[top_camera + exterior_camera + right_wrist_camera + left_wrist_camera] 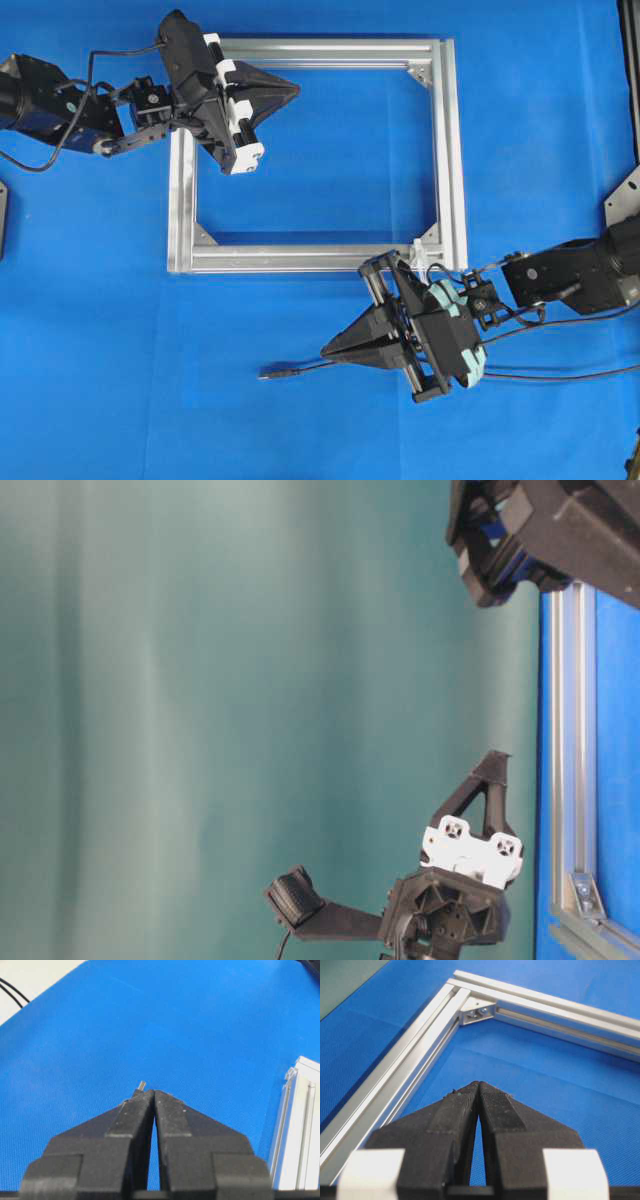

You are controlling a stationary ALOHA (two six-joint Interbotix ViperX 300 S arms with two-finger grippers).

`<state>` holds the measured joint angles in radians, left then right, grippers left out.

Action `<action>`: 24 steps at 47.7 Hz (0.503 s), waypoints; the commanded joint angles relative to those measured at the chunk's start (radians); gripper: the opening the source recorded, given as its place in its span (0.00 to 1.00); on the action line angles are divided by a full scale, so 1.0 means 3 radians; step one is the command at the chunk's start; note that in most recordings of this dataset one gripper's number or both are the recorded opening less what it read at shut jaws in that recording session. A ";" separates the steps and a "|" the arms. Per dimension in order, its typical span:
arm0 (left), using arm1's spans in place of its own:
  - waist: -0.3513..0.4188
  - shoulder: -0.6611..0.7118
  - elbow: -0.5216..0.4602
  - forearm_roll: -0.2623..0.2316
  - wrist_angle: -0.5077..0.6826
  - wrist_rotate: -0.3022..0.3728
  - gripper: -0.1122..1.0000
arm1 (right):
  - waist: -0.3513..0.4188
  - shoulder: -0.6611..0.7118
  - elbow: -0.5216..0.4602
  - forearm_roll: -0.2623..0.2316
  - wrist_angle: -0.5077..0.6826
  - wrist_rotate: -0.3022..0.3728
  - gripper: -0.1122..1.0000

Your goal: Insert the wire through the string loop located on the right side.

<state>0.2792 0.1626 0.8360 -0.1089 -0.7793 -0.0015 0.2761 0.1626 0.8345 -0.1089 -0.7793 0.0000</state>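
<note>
The wire (300, 370) lies on the blue mat at the front, its small plug tip (265, 376) pointing left. My right gripper (323, 352) hovers just above and behind that tip, shut, with nothing visible between its fingers. In the right wrist view the plug tip (142, 1085) peeks out just past the closed right gripper (153, 1092). The string loop (418, 246) is a small white tie on the frame's front bar near its right corner, close behind the right wrist. My left gripper (297, 90) is shut and empty over the frame's back left part, as the left wrist view (478, 1084) confirms.
The silver aluminium frame (455, 150) lies flat in the middle of the mat, with corner brackets (477, 1010) inside. Its front bar (300, 1125) runs behind the right gripper. Thicker arm cables (560, 375) trail to the right edge.
</note>
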 commanded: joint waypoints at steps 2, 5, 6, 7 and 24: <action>-0.0041 -0.0143 -0.0015 0.0077 0.0005 0.0036 0.10 | 0.0092 -0.0107 -0.0061 0.0000 0.0010 0.0015 0.10; -0.0041 -0.0143 -0.0005 0.0077 0.0005 0.0041 0.10 | 0.0123 -0.0118 -0.0087 0.0005 0.0107 0.0020 0.06; -0.0041 -0.0143 0.0000 0.0077 0.0005 0.0041 0.10 | 0.0123 -0.0123 -0.0087 0.0005 0.0138 0.0020 0.05; -0.0041 -0.0143 0.0000 0.0077 0.0005 0.0046 0.10 | 0.0128 -0.0123 -0.0092 0.0005 0.0159 0.0031 0.05; -0.0041 -0.0148 0.0000 0.0077 0.0005 0.0046 0.10 | 0.0143 -0.0123 -0.0102 0.0005 0.0215 0.0169 0.06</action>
<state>0.2669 0.1503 0.8437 -0.0874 -0.7731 0.0107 0.3145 0.1595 0.8207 -0.1089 -0.7102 0.0491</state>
